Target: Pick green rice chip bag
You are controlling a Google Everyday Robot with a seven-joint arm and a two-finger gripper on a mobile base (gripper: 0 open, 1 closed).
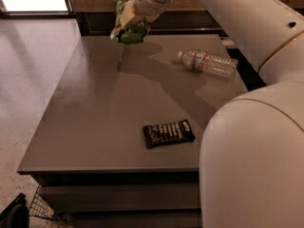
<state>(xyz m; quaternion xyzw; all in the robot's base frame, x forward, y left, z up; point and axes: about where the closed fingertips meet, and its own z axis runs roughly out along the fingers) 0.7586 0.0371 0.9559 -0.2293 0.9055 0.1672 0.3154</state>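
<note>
**Gripper clamped on the green rice chip bag, above the table's far edge**

Nearest the camera, the robot's arm fills the right side in bulky white segments. It rises and bends back over the table toward the far end. Just left of the nearest segment, close to the table's front edge, lies the black candy bar wrapper. It is flat, with its long side running roughly across the table. Farther back and to the right, the clear water bottle lies on its side, cap toward the left. Both are well apart from the bag, and neither is near the gripper.

At the far end the wrist comes down from the top of the view, and the gripper is closed on the bag's upper part. The bag hangs directly below and slightly left of the gripper. It is crumpled where it is pinched, and its long axis runs close to upright with a small lean. A dark shadow falls on the tabletop below and nearer the camera, apart from the bag. From that I judge the pouch to be off the surface rather than resting on it.

With the bag straight under the grip and nothing beside it, I judge the pick to be nearly done. What the next move needs is a steady hold while the arm rises. A glossy pouch pinched at one end could slip or swing.
</note>
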